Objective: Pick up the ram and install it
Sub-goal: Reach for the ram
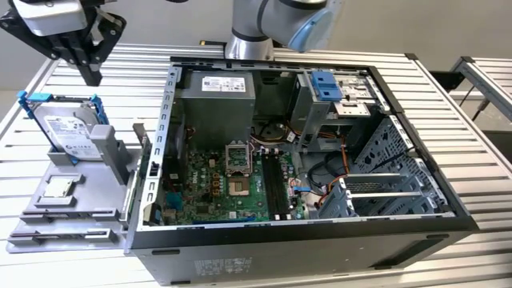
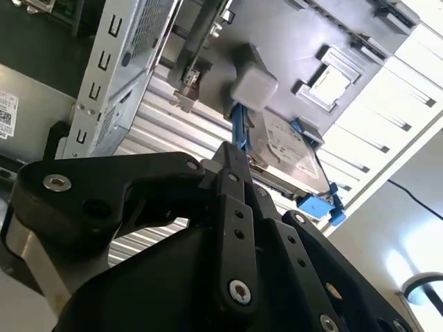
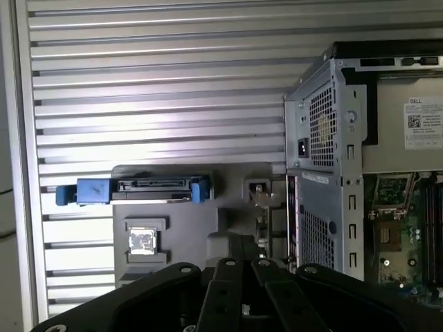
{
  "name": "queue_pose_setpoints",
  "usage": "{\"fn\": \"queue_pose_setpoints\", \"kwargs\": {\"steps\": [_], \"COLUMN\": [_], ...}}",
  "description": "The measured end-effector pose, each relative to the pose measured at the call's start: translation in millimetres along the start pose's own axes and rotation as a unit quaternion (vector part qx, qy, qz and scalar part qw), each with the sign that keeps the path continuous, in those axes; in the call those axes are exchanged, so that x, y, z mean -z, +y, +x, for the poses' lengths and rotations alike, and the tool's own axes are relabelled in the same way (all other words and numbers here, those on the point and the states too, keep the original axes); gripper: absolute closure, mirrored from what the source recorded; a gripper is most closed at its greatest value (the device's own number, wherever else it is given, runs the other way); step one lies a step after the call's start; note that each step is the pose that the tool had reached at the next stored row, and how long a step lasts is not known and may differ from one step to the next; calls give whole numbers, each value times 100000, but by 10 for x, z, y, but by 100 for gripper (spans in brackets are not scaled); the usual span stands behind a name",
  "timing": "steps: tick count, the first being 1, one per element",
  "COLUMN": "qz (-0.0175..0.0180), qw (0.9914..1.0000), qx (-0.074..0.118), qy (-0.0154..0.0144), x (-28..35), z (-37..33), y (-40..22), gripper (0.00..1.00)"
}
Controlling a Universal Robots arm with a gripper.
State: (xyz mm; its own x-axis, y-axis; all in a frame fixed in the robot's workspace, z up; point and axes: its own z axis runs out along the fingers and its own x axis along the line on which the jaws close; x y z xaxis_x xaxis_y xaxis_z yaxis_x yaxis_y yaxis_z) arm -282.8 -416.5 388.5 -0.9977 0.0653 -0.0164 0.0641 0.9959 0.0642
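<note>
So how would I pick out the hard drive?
Find the open computer case; on the exterior view's left of it lies a grey tray. The hard drive stands on edge in it, the only silver box in a blue bracket.

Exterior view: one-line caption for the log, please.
Gripper hovers above the grey fixture holding a hard drive, beside the open computer case.

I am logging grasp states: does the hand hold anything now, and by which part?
Nothing is held. The hand, fingers together, hangs over the grey holder, where the ram stands untouched.
</note>
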Motion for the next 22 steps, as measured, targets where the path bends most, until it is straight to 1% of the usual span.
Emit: {"fn": "queue_pose_setpoints", "kwargs": {"steps": [5,8,11,15,16,22], "qz": [-107,-134,-215,-238,-238,-235], "qw": [100000,100000,99999,99999,99999,99999], "qx": [11,18,60,178,209,301], "qy": [-232,-262,-259,-259,-251,-242], "x": [4,7,9,11,12,12], "z": [138,213,328,473,490,492], "y": [-33,-43,-52,-62,-62,-62], "gripper": [100,100,100,100,100,100]}}
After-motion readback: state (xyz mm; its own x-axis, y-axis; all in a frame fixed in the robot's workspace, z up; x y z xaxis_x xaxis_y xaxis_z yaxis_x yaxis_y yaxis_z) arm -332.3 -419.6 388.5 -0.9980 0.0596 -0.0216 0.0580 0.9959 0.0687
